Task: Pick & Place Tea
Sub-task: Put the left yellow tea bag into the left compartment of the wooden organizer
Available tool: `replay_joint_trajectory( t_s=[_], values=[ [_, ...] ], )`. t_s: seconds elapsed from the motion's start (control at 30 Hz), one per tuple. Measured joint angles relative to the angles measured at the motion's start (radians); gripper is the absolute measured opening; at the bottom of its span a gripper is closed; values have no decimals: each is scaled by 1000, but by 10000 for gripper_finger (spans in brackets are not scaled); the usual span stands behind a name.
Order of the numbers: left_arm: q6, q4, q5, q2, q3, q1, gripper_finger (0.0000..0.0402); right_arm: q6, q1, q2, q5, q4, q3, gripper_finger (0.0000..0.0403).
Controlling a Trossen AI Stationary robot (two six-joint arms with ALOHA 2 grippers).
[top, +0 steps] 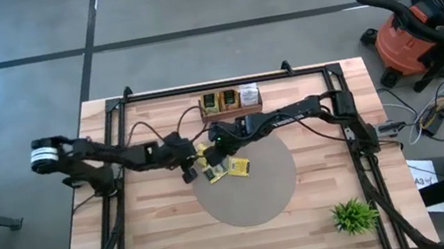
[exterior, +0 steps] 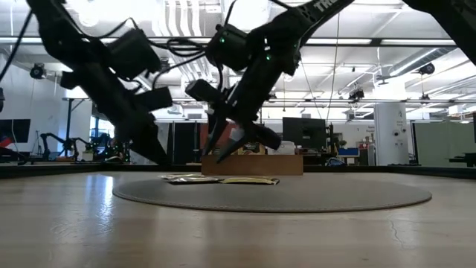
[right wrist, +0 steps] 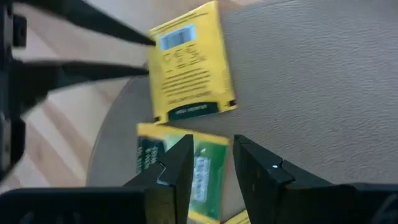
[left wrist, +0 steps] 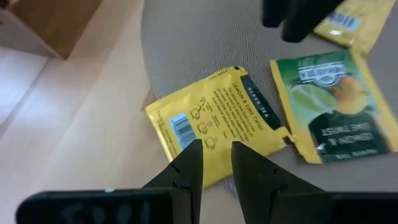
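While both pincers [left wrist: 216, 162] [right wrist: 211, 158] hover slightly spread, flat square yellow packets [top: 227, 168] lie on the round grey mat [top: 269, 193].

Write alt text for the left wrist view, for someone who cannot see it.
The left hand, its two dark fingers slightly apart, hovers over the near edge of a yellow tea packet lying back side up, barcode showing, on a round grey mat. Beside it lies a green-fronted tea packet, with the light wooden table next to the mat.
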Motion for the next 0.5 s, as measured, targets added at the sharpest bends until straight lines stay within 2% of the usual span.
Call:
replay_joint_trajectory(
  t_s=[0.27,0.5],
  values=[
    [18,5,5,157,93,0,80,7,-15,2,-1,68,-68,116],
    [-21,12,47,204,126,1,80,10,-25,3,-3,145,-132,109]
  ],
)
